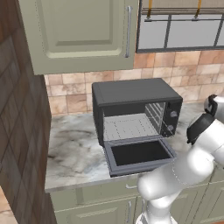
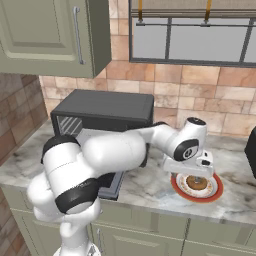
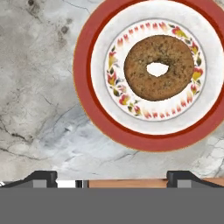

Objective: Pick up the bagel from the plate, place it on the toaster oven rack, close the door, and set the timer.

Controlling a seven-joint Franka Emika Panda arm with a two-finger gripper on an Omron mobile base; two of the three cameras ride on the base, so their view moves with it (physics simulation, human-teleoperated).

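The golden-brown bagel (image 3: 140, 74) lies flat in the middle of the red-rimmed plate (image 3: 85, 87) on the marble counter, right of the toaster oven. My gripper (image 2: 196, 174) hovers just above the bagel (image 2: 196, 184) and plate (image 2: 214, 192), pointing down. It is open, its two fingertips (image 3: 41, 177) set wide apart with nothing between them. The black toaster oven (image 1: 135, 94) stands against the tiled wall. Its door (image 1: 139, 155) is folded down flat, and the grey wire rack (image 1: 129, 127) inside is bare.
A wall cabinet (image 1: 78, 35) hangs above the oven and a window (image 2: 192, 35) sits over the plate. A dark object (image 2: 251, 155) stands at the counter's right edge. The open door ends just short of the counter's front edge (image 1: 78, 183).
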